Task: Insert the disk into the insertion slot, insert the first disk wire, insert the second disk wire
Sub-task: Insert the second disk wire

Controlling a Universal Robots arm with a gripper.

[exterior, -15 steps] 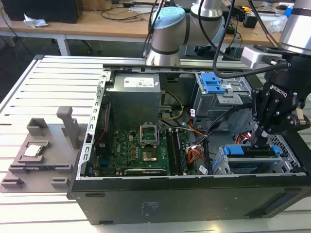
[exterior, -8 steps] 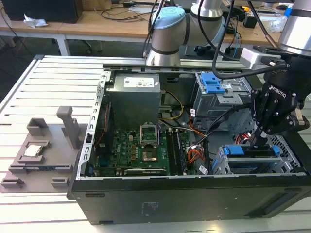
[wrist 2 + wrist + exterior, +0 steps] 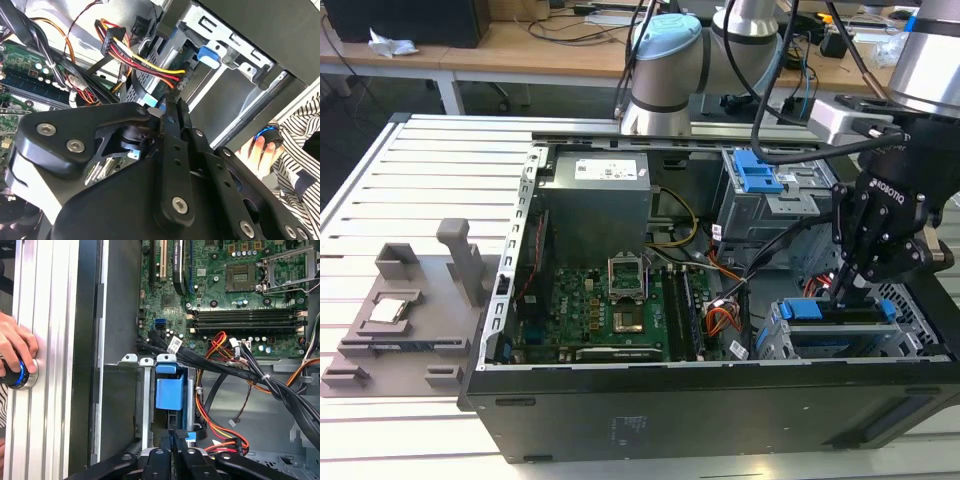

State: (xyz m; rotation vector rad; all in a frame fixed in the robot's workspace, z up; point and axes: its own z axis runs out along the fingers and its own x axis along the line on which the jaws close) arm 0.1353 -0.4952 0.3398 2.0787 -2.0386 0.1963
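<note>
The disk (image 3: 810, 311), a flat drive in a bright blue carrier, lies inside the insertion slot (image 3: 775, 342), the low silver cage at the case's near corner on the exterior view's right. My gripper (image 3: 842, 295) points down onto the disk's edge. In the first wrist view the gripper (image 3: 172, 438) stands just below the blue carrier (image 3: 170, 390), fingers drawn together. A red, yellow and orange wire bundle (image 3: 150, 62) runs to the disk's edge just beyond my gripper (image 3: 170, 107). A small light-blue connector (image 3: 151, 103) sits by the tips; I cannot tell whether it is pinched.
A taller grey cage with a blue tab (image 3: 757, 172) stands behind the slot. The motherboard (image 3: 620, 300) and power supply (image 3: 595, 195) fill the case's middle. Thick black cables (image 3: 240, 372) cross near the disk. A person's hand (image 3: 15, 352) rests on a button at the table's edge.
</note>
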